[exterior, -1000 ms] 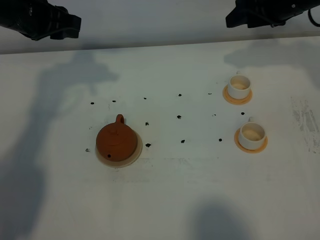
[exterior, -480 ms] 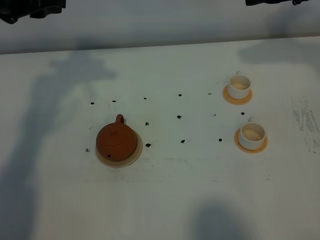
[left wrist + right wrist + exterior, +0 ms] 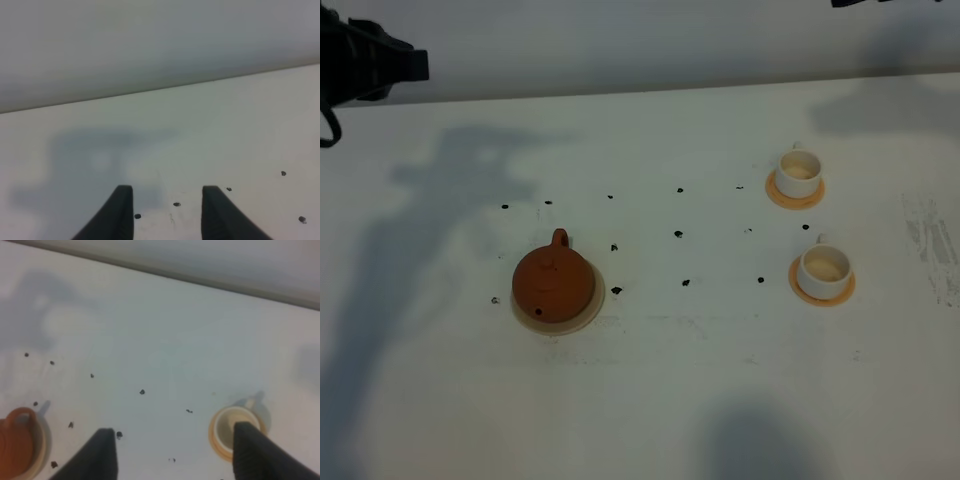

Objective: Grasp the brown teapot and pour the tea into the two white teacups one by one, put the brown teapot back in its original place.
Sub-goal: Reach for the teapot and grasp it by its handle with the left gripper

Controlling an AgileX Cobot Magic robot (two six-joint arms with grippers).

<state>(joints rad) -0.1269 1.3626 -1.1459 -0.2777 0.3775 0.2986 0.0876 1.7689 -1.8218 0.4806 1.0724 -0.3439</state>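
Both arms have pulled back toward 10 and 1 o'clock. The left gripper [image 3: 166,190] and right gripper [image 3: 174,431] gape empty, so the brown teapot [image 3: 553,284] sits ungrasped on its cream disc [image 3: 596,302].

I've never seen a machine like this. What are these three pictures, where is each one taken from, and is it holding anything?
This is a robot with two arms. The wide picture comes from a camera high above the white table. The other two come from cameras on the wrists, looking past the left end effector and the right end effector, each a two-fingered pincer. On the table a brown teapot sits on a cream disc, and two white teacups stand on orange coasters, with dark specks scattered between. Both end effectors are open and hold nothing.
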